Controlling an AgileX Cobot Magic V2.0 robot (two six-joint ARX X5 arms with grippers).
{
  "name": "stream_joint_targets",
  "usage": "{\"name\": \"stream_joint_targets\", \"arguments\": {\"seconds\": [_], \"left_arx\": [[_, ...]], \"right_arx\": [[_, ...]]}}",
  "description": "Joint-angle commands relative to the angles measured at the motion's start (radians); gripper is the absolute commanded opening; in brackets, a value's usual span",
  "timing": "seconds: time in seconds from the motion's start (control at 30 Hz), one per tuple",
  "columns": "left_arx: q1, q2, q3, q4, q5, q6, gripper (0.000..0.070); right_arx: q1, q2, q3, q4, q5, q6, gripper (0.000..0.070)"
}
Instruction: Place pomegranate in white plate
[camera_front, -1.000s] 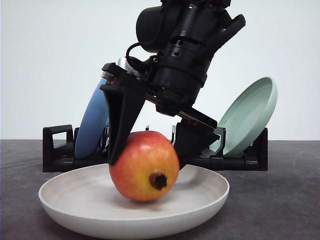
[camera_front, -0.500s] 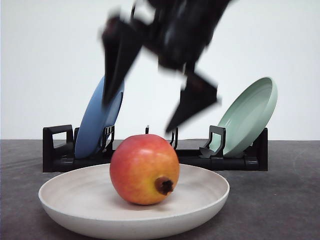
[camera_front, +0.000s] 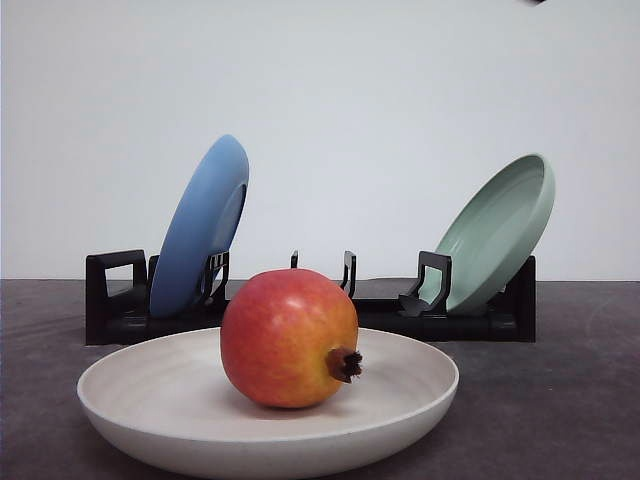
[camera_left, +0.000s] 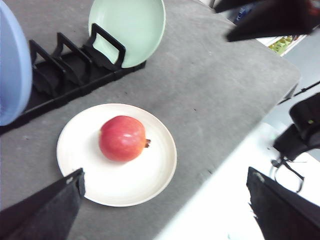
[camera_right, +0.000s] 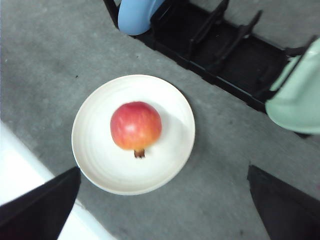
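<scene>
- In your front view, the pomegranate sits inside the white plate, resting on the plate's floor a little right of its middle.
- The fruit is red with a yellow-orange blush low down, and its small dark crown points to the right and slightly toward the camera.
- Nothing touches the fruit; it lies free in the dish.
- The white plate stands flat on the dark grey surface, close to the camera.
- Behind it you see a black dish rack running across the surface.
- A blue plate leans upright in the rack's left end, and a pale green plate leans tilted at its right end; the slots between them hold nothing.
- From your left wrist camera, the left fingers are spread wide apart, one dark tip at each lower corner, holding nothing. The pomegranate and white plate lie well below them, between the two tips.
- From your right wrist camera, the right fingers are likewise spread wide and hold nothing. The pomegranate lies in the white plate well below, with the rack just beyond it.
- The plate lies near the surface's pale front edge in both wrist views.
</scene>
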Motion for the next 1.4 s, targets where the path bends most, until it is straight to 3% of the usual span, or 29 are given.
{"name": "stream_joint_targets", "arguments": {"seconds": [0.0,0.23,0.43,0.47,0.5,0.53,0.57,0.6,0.63,1.37], "left_arx": [[-0.015,0.005,0.005,0.014,-0.020,0.037,0.0620],[-0.015,0.005,0.005,0.051,-0.068,0.083,0.0620],[-0.014,0.005,0.005,0.079,-0.071,0.083,0.0619],[-0.015,0.005,0.005,0.081,-0.072,0.085,0.0590],[-0.015,0.005,0.005,0.080,-0.072,0.091,0.0487],[-0.015,0.005,0.005,0.078,-0.072,0.097,0.0304],[-0.015,0.005,0.005,0.074,-0.072,0.102,0.0071],[-0.015,0.005,0.005,0.072,-0.077,0.102,0.0027],[-0.014,0.005,0.005,0.072,-0.082,0.102,0.0011],[-0.014,0.005,0.006,0.073,-0.084,0.102,0.0000]], "right_arx": [[0.007,-0.058,-0.039,0.022,0.009,0.000,0.0700],[0.007,-0.315,-0.271,0.204,0.011,0.020,0.0700],[0.007,-0.398,-0.385,0.296,0.010,0.034,0.0700],[0.007,-0.398,-0.386,0.293,0.011,0.034,0.0700],[0.007,-0.396,-0.386,0.292,0.010,0.034,0.0680],[0.007,-0.395,-0.386,0.292,0.008,0.036,0.0571],[0.007,-0.394,-0.386,0.292,0.007,0.036,0.0316],[0.007,-0.394,-0.386,0.292,0.008,0.034,0.0072],[0.007,-0.394,-0.386,0.296,0.013,0.031,0.0035],[0.007,-0.396,-0.386,0.342,0.026,0.033,0.0037]]}}
